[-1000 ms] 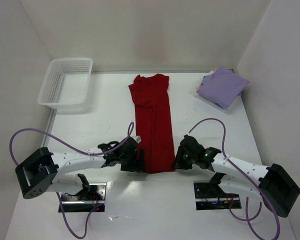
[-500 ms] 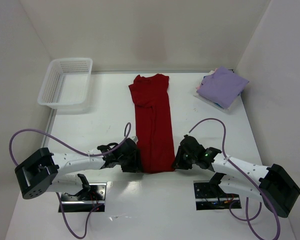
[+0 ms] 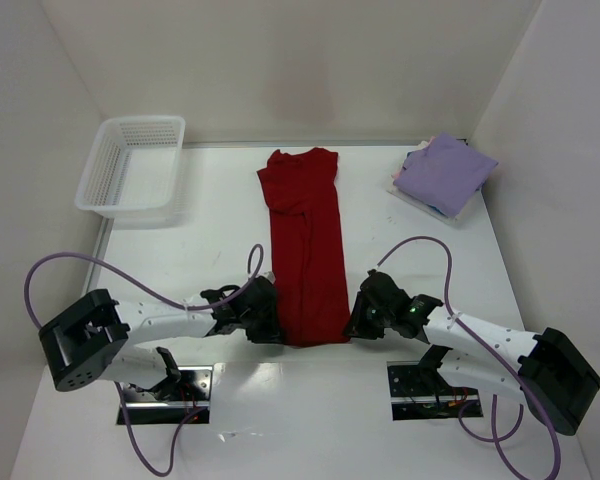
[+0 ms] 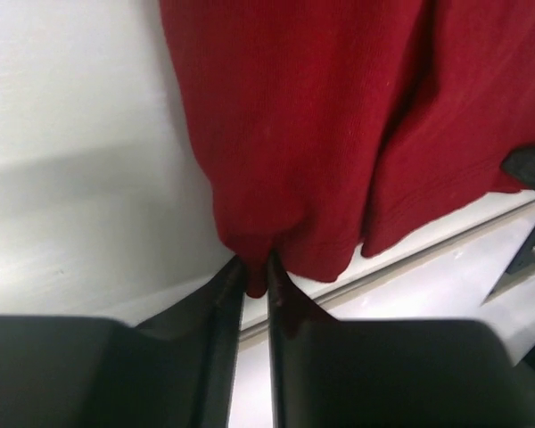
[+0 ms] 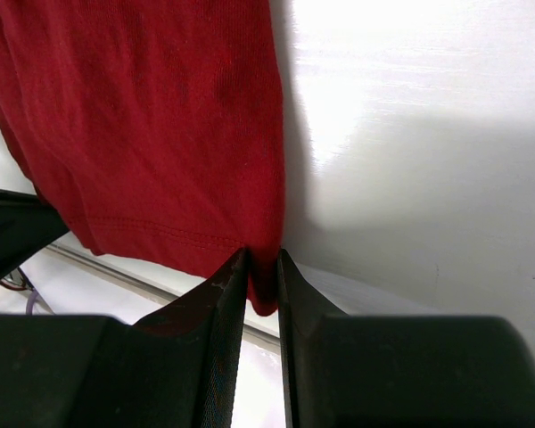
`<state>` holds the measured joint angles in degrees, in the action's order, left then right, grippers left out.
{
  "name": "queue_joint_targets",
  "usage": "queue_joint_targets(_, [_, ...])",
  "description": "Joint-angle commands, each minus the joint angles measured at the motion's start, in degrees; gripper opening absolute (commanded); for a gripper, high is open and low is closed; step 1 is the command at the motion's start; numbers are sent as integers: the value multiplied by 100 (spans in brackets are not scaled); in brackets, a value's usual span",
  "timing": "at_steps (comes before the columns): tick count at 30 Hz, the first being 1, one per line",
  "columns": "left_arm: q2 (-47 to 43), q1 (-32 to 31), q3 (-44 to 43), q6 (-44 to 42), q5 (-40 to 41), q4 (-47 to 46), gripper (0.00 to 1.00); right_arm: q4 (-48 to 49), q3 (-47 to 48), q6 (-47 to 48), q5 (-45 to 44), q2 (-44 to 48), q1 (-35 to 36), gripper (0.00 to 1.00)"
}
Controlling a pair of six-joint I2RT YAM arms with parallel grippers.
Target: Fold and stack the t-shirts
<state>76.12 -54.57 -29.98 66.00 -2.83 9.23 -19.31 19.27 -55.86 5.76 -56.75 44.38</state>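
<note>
2 robot arms meet at the near hem of a long, narrow dark red t-shirt laid out on a white surface. At far left, a white mesh basket sits in the back corner, well apart from the cloth. Next to the right, the left pincer reaches the shirt's near left corner. The left wrist view shows its fingers pressed almost together on a small bunched fold of the red hem, the cloth puckering just above the tips. The shirt runs down the middle of the surface, collar end toward the back wall. Its sides are folded inward into 1 strip and its near edge lies between the 2 pincers. On the shirt's other side, the right pincer pinches the near right corner. In the right wrist view its fingers clamp the hem edge, with a sliver of red showing between and below the tips. At far right, a lavender t-shirt, folded square, tops a small pile in the back right corner. Coloured edges of other shirts show beneath it, and the pile lies well apart from the red shirt.
</note>
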Motion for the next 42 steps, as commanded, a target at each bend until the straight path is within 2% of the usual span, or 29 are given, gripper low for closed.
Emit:
queue_joint_targets(1, [386,-19,115,-61,414,465,23,-64,68,40,-128,33,53,25])
queue_joint_targets(2, [386,-19,115,-61,415,465,19,-64,68,40,-128,33,53,24])
queue_joint_targets(5, [386,-19,53,-8,537,666,0,-64,121,40,-128,33,53,15])
queue_joint_targets(11, [-149,-19,-60,114,731,1351,0,-64,174,40,-180,-20,53,0])
queue_joint_targets(18, [-1071,34,-122,221,924,1923,0,-309,297,40,-373,85,53,0])
queue_joint_targets(28, [-1178,139,-464,-59,1048,2319,0,-512,990,40,-532,85,53,0])
queue_joint_targets(29, [-1387,557,-1057,-452,1170,2546,0,-721,1713,109,-819,16,-8,0])
queue_joint_targets(31, [-1467,674,-1159,-701,1110,2548,0,-775,1843,258,-822,-37,-61,0])
queue_joint_targets(34, [-1468,1228,-1572,-1271,969,2548,0,-776,2230,522,-822,-292,-333,0])
queue_joint_targets(38, [-1030,1896,-2011,-1975,837,2461,0,-583,2546,873,-761,-670,-825,0])
queue_joint_targets(42, [-371,2388,-2442,-2494,364,2188,0,-425,2863,1147,-708,-1118,-1247,0])
